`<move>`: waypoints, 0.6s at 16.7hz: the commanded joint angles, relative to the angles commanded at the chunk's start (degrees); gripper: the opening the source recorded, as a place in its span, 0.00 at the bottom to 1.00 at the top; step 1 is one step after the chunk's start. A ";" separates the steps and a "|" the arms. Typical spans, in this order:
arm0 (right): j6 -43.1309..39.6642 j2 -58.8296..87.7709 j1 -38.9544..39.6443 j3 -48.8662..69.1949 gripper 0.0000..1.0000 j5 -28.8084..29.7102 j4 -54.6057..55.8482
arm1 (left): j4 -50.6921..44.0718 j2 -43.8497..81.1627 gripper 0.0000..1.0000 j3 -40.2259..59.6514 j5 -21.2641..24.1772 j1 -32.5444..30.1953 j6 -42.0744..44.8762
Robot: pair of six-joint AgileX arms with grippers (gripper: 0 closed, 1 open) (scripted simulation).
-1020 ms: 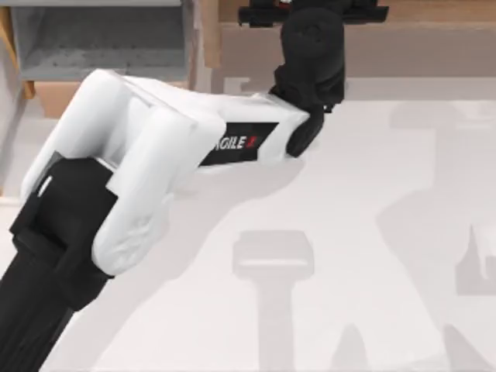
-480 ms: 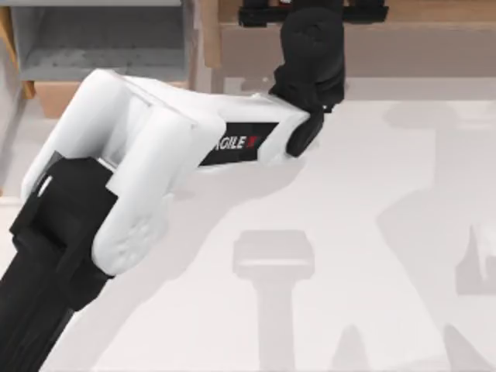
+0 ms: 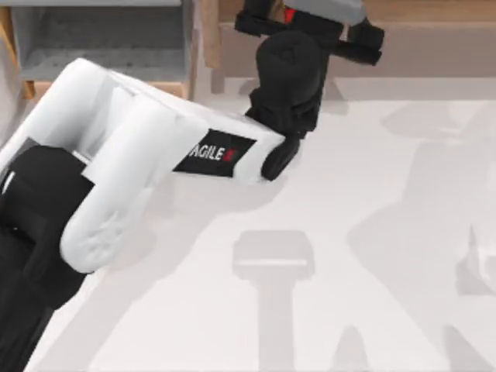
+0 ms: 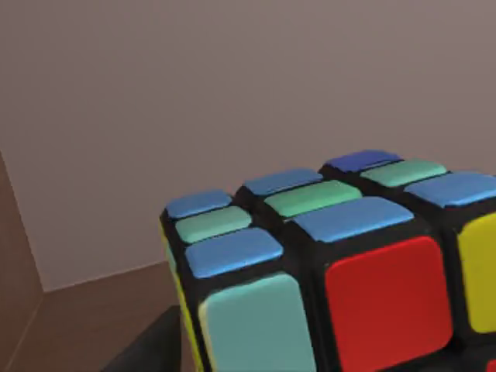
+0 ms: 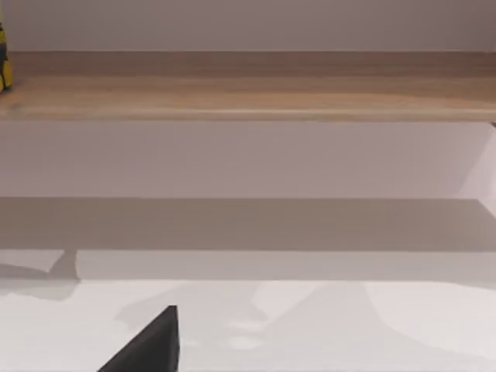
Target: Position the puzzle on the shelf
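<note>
The puzzle (image 4: 333,263) is a cube of blue, green, red, teal and yellow squares. It stands over the brown board in the left wrist view, squared to the back wall and skewed to my camera. A red bit of the puzzle (image 3: 288,14) peeks out at the shelf (image 3: 434,9) in the top view. In the right wrist view, a yellow sliver of the puzzle (image 5: 3,74) sits at board level on the shelf (image 5: 248,85). My left gripper (image 3: 308,27) is open at the cube, one finger (image 4: 147,349) beside its edge. My right gripper is open, one fingertip (image 5: 151,345) showing.
A grey-brown recess (image 3: 434,50) runs under the shelf board. A smaller wooden box with a grey interior (image 3: 101,39) stands at the back left. My left arm's white forearm (image 3: 132,147) slants across the left of the white table (image 3: 349,232).
My left arm has swung left and drawn back a little from the shelf. Its gripper has turned askew to the board. The cube's red bit shows more.
</note>
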 joint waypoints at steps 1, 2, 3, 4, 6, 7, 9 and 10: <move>0.00 0.00 0.00 0.00 1.00 0.00 0.00 | 1.34 -1.56 1.00 -3.76 3.28 0.54 2.15; 0.00 0.00 0.00 0.00 1.00 0.00 0.00 | 2.79 -3.24 1.00 -7.83 6.82 1.28 4.53; 0.00 0.00 0.00 0.00 1.00 0.00 0.00 | 4.31 -5.00 1.00 -12.10 10.54 2.25 7.09; 0.00 0.00 0.00 0.00 1.00 0.00 0.00 | 5.88 -6.80 1.00 -16.52 14.37 3.48 9.80; 0.00 0.00 0.00 0.00 1.00 0.00 0.00 | 9.13 -10.51 1.00 -25.62 22.21 6.77 15.58; 0.00 0.00 0.00 0.00 1.00 0.00 0.00 | 10.78 -12.38 1.00 -30.21 26.14 9.02 18.65; 0.00 0.00 0.00 0.00 1.00 0.00 0.00 | 14.02 -16.03 1.00 -39.22 33.80 14.57 24.97; 0.00 0.00 0.00 0.00 1.00 0.00 0.00 | 15.60 -17.79 1.00 -43.58 37.49 17.80 28.19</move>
